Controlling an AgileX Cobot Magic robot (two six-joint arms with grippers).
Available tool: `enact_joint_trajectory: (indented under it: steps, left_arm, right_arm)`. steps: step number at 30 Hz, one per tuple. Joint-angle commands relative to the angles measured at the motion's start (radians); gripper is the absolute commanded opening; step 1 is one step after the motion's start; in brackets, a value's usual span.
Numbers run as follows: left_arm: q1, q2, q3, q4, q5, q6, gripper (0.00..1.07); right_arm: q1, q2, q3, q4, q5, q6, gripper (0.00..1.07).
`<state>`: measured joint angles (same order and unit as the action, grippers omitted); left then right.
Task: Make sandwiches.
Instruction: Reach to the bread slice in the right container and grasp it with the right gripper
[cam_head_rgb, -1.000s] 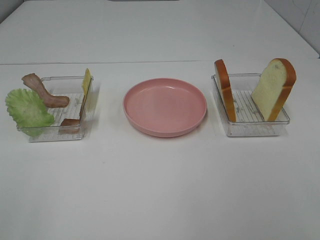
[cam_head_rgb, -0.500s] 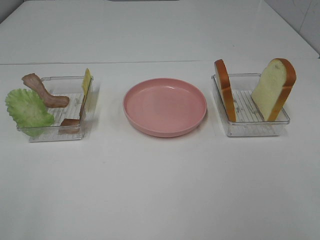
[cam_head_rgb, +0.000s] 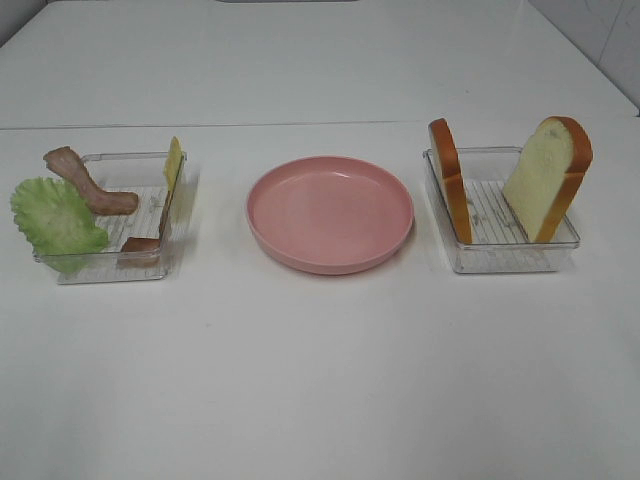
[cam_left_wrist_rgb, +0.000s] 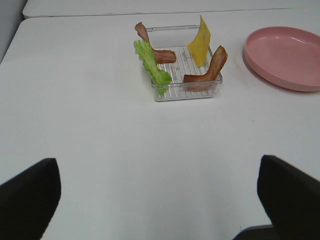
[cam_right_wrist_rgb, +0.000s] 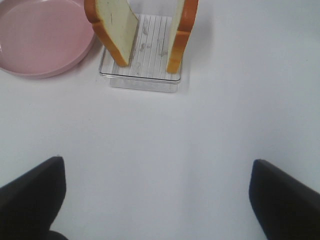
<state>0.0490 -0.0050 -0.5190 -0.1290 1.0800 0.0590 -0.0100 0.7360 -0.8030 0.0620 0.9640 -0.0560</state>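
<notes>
The sandwiches' parts lie apart in two clear trays. The left tray (cam_head_rgb: 110, 270) holds a green lettuce leaf (cam_head_rgb: 55, 215), two bacon strips (cam_head_rgb: 90, 185) and an upright yellow cheese square (cam_head_rgb: 173, 165). Two bread slices (cam_head_rgb: 548, 180) lean on edge in the right tray (cam_head_rgb: 500, 260). A bare pink plate (cam_head_rgb: 330, 213) sits between the trays. Neither gripper shows in the exterior high view. My left gripper (cam_left_wrist_rgb: 160, 200) is open, well short of the lettuce (cam_left_wrist_rgb: 152, 67) and cheese (cam_left_wrist_rgb: 200, 40). My right gripper (cam_right_wrist_rgb: 160, 200) is open, short of the bread (cam_right_wrist_rgb: 112, 30).
The white table (cam_head_rgb: 320, 380) stretches wide in front of the trays. A seam runs across it behind them. The plate's rim (cam_left_wrist_rgb: 280, 75) lies close beside the right tray.
</notes>
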Motion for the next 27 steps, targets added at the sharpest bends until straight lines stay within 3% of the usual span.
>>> enact_joint_trajectory:
  steps: [1, 4, 9, 13, 15, 19, 23, 26, 27]
  left_arm:
    - [0.002, -0.013, 0.002, 0.003, -0.004, -0.004, 1.01]
    - [0.002, -0.013, 0.002, 0.003, -0.004, -0.004, 1.01]
    - [0.002, -0.013, 0.002, 0.003, -0.004, -0.004, 1.01]
    - [0.002, -0.013, 0.002, 0.003, -0.004, -0.004, 1.01]
    - [0.002, -0.013, 0.002, 0.003, -0.004, -0.004, 1.01]
    - [0.002, -0.013, 0.002, 0.003, -0.004, -0.004, 1.01]
    - [0.002, -0.013, 0.002, 0.003, -0.004, -0.004, 1.01]
    - [0.002, -0.013, 0.002, 0.003, -0.004, -0.004, 1.01]
    - [0.002, -0.013, 0.002, 0.003, -0.004, -0.004, 1.01]
  right_arm:
    - [-0.001, 0.193, -0.104, -0.004, 0.010, 0.010, 0.96]
    - [-0.001, 0.241, -0.133, -0.004, 0.015, 0.010, 0.96]
    - [-0.001, 0.477, -0.302, 0.012, 0.052, -0.007, 0.96]
    - [-0.001, 0.570, -0.388, 0.011, 0.067, -0.026, 0.96]
    - [-0.001, 0.673, -0.508, 0.011, 0.103, -0.042, 0.96]
    - [-0.001, 0.740, -0.591, 0.015, 0.132, -0.048, 0.96]
    - [0.072, 0.848, -0.722, -0.032, 0.193, -0.042, 0.96]
    - [0.099, 0.869, -0.741, -0.056, 0.197, -0.034, 0.96]
    - [0.153, 0.906, -0.790, -0.108, 0.200, -0.005, 0.96]
